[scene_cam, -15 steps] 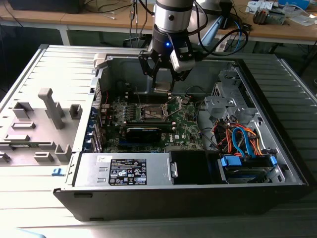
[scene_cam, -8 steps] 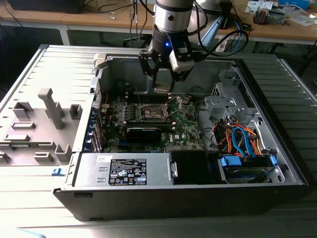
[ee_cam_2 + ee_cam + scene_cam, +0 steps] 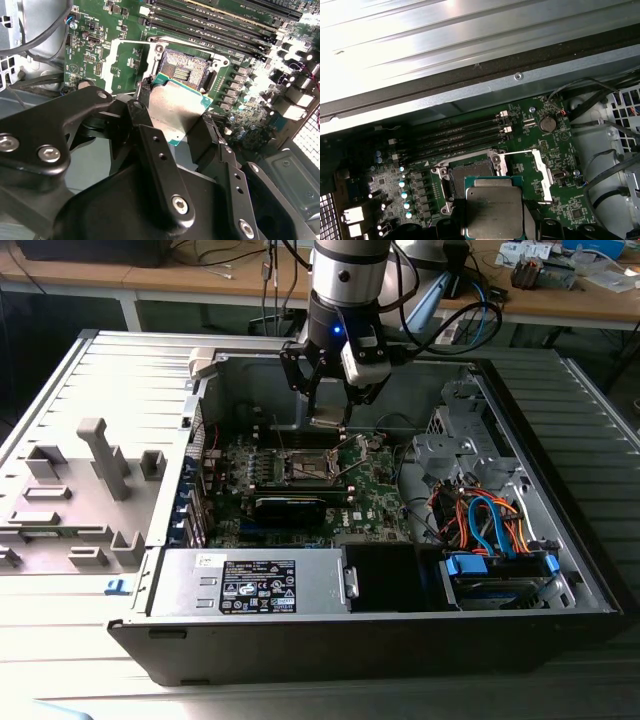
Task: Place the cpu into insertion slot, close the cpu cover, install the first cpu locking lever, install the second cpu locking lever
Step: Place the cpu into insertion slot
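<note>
Pincer (image 3: 176,109) clamps cpu (image 3: 182,105) above insertion slot (image 3: 186,67) — open case (image 3: 300,645) on ribbed table (image 3: 130,375).

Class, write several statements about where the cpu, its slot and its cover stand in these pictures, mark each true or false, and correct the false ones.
1. The hand grips the cpu. True.
2. The cpu is already seated in the insertion slot. False: it hangs above the slot, whose dark centre lies bare.
3. The cpu cover is shut over the slot. False: it is swung open beside the slot.
4. Long memory slots run beside the insertion slot on the green board. True.
</note>
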Robot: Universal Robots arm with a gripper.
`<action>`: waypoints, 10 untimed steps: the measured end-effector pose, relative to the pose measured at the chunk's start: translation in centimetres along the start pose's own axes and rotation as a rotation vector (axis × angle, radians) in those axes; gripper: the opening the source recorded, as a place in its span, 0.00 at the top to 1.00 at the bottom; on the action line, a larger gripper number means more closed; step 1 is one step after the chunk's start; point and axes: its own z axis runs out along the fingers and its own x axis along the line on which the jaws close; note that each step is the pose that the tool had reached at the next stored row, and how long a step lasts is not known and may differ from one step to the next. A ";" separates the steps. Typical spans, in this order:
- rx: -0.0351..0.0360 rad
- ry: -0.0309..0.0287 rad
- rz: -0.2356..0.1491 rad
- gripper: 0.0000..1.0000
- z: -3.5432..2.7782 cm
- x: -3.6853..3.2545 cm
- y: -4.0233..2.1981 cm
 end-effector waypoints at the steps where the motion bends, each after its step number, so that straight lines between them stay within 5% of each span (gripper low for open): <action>1: -0.0001 -0.0001 0.004 0.45 0.01 0.00 0.00; 10: -0.0002 -0.0002 0.014 0.45 0.03 0.00 0.00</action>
